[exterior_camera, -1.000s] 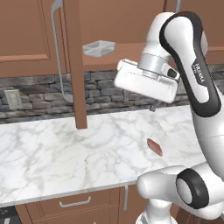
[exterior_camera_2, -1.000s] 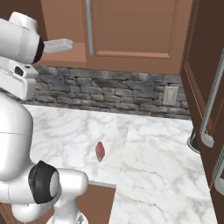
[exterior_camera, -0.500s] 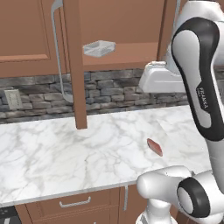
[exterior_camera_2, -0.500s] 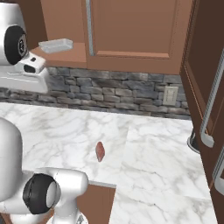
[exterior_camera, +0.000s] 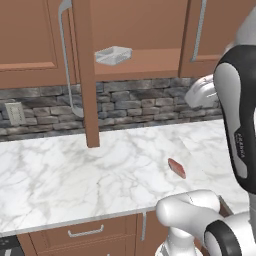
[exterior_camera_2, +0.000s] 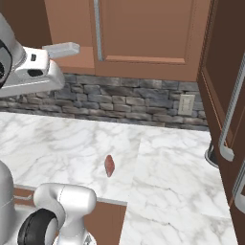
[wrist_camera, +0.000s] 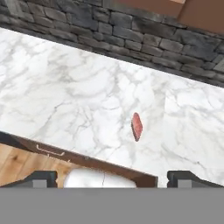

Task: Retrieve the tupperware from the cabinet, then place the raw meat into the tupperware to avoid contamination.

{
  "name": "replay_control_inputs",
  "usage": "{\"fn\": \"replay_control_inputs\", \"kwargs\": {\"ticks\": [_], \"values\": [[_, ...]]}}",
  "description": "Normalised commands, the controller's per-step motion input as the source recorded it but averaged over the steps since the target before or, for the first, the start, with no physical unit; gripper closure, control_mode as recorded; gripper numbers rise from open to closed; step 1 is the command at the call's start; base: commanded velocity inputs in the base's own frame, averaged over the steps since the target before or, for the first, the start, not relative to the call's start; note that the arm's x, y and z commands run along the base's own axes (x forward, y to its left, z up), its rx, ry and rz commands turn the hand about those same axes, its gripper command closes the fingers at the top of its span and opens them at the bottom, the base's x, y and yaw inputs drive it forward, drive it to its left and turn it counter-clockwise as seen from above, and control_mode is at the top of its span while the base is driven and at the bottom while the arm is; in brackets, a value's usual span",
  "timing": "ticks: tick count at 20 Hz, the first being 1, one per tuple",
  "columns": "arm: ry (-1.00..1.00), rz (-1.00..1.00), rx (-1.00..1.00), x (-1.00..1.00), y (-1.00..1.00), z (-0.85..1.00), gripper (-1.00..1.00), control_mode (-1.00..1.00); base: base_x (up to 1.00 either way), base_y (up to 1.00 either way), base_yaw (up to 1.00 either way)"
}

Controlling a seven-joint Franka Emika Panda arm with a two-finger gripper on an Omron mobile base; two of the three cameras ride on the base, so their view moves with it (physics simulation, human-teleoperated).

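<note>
While the tupperware (exterior_camera: pixel 113 54) sits on the bottom shelf of the open cabinet (exterior_camera: pixel 150 30), close to the shelf's front edge and just right of the swung-out door (exterior_camera: pixel 84 75), the raw meat (exterior_camera: pixel 176 168) lies flat and alone on the white marble table (exterior_camera: pixel 75 170), well below the container and off to its right. From the right base view the tupperware (exterior_camera_2: pixel 61 49) shows as a pale box on the same shelf, left of a closed panelled door with a long silver handle (exterior_camera_2: pixel 97 28), and the raw meat (exterior_camera_2: pixel 109 165) rests near the table's front edge. A grey stone backsplash (exterior_camera: pixel 135 102) runs behind the table, with a wall socket (exterior_camera: pixel 14 114) at the left. The pincer (wrist_camera: pixel 111 179) hangs high above the table, looking down at the raw meat (wrist_camera: pixel 137 126); its two dark tips stand far apart at either side, released and holding nothing. Below the table's edge a drawer front with a short handle (exterior_camera: pixel 86 232) shows.
</note>
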Motion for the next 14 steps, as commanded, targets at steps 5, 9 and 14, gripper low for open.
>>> {"fn": "replay_control_inputs", "kwargs": {"ticks": [5,9,14], "values": [[-0.23,-0.08,-0.02,-0.1,-0.29,0.55,-1.0,-1.0,0.0,0.0,0.0],[-0.23,-0.2,0.04,0.04,-0.26,0.36,-1.0,-1.0,0.0,0.0,0.0],[-0.25,-0.25,0.06,0.18,-0.15,0.18,-1.0,-1.0,0.0,0.0,0.0]]}}
